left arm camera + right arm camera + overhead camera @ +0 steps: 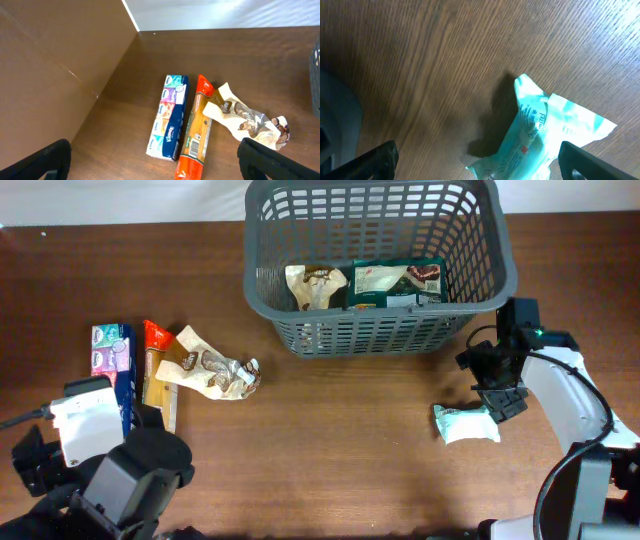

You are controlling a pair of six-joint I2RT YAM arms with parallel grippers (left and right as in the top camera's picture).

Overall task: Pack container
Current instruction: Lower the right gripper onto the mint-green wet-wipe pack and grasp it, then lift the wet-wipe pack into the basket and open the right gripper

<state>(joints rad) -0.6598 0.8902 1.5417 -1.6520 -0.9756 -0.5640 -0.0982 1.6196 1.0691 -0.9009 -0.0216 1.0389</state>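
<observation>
The left arm, black and white hard plastic, bulks at the near left. Its left gripper stands spread as wide as it goes and holds nothing. Under everything runs the table, dark brown wood with a fine straight grain.

The container, one grey plastic basket with slotted lattice walls and a thick rounded rim, sits at the far middle of the table. It holds two packets side by side: a green glossy one on the right and a smaller cream and brown one on the left.

The right gripper, at the right, also gapes fully and grips nothing; a pale teal crinkled sachet lies on the wood below it.

Three more things lie at the left:
- a long orange cellophane packet;
- touching it, a blue rectangular tissue pack;
- a crumpled cream and silver wrapper.
</observation>
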